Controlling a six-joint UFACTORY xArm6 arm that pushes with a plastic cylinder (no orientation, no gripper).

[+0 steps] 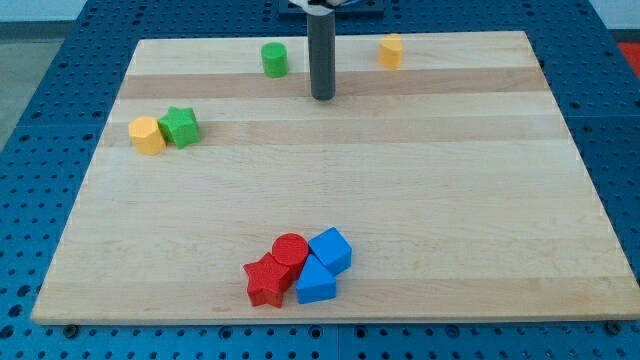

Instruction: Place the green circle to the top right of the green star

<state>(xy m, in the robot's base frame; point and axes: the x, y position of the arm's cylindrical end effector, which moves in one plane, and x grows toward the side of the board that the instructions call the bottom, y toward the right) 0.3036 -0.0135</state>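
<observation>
A pale wooden board (pixel 330 170) lay on a blue perforated bench. My tip (pixel 322 97), a bare rod with no jaws to open or close, stood just right of the green circle (pixel 275 59), slightly nearer. The green star (pixel 181 127) sat well left of the tip, touching a yellow block (pixel 147 134). I judged a gentle leftward, slightly downward nudge best, stopping short of the star

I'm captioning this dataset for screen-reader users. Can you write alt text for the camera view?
My tip rests near the wooden board's top edge, right of the green circle. The green star touches a yellow block at left; red and blue blocks cluster at the bottom.
</observation>
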